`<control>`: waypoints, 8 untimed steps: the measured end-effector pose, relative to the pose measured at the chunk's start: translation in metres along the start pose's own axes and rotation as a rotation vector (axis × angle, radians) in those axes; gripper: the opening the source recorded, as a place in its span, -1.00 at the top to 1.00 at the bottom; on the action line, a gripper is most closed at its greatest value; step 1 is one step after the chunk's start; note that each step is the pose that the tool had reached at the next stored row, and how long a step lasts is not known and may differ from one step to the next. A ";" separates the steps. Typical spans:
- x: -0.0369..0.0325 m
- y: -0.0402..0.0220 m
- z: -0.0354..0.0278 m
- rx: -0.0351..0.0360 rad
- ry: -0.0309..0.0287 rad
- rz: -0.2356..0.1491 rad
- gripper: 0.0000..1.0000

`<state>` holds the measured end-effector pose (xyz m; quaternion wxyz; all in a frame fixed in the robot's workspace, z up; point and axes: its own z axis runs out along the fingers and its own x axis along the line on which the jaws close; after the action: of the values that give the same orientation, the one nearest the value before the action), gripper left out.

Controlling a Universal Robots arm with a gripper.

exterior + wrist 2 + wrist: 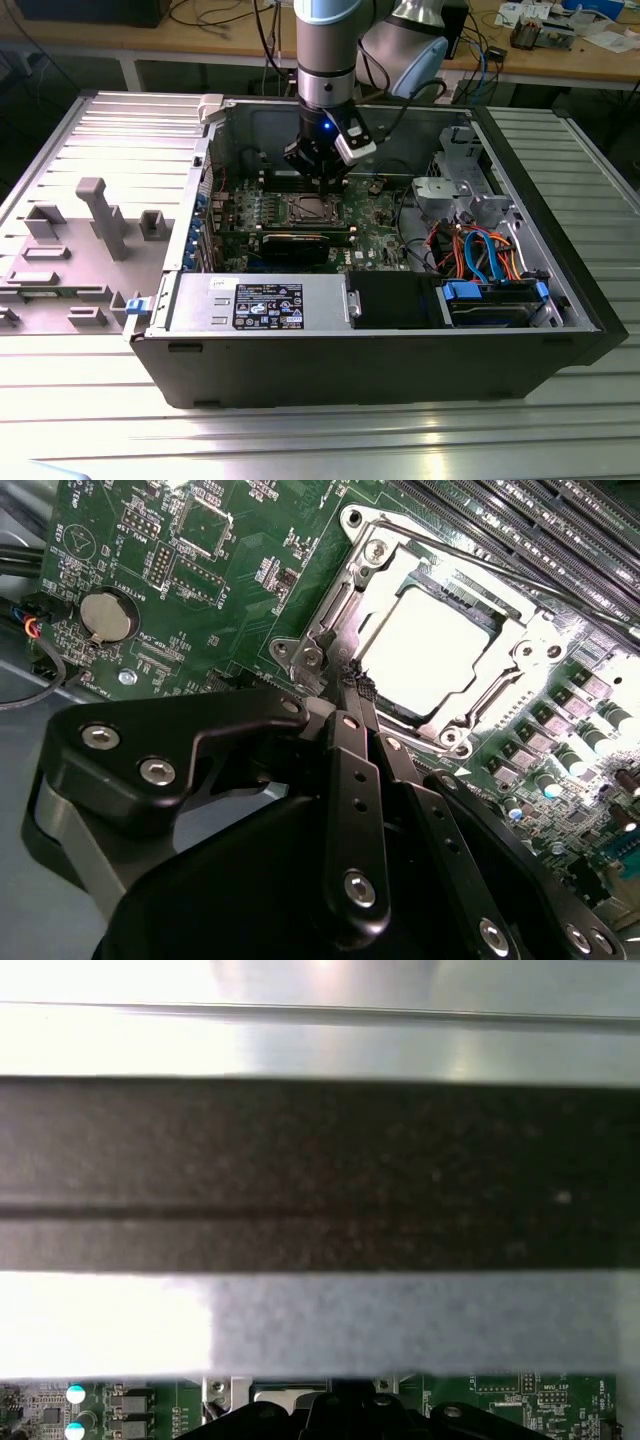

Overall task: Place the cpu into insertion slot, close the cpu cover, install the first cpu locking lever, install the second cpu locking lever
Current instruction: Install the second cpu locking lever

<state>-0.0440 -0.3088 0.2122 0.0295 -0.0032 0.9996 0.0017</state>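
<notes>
my gripper (352, 680) pinched together on nothing, tips at the socket's near edge | cpu cover (330, 615) down just beyond them | cpu (432, 645) flat in insertion slot (490, 695), further on | memory slots (540, 525) behind

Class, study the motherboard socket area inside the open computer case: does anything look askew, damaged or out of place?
Nothing stands out. The cpu lies flat and square under the cpu cover, and the closed claw sits at the socket's edge.
</notes>
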 end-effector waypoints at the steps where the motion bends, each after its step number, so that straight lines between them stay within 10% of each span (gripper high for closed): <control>1: 0.0000 0.0000 -0.0002 0.0001 0.0000 0.000 0.79; 8: -0.0001 0.0000 -0.0020 0.0001 0.0000 0.000 0.79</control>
<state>-0.0440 -0.3088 0.2142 0.0295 -0.0032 0.9996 0.0017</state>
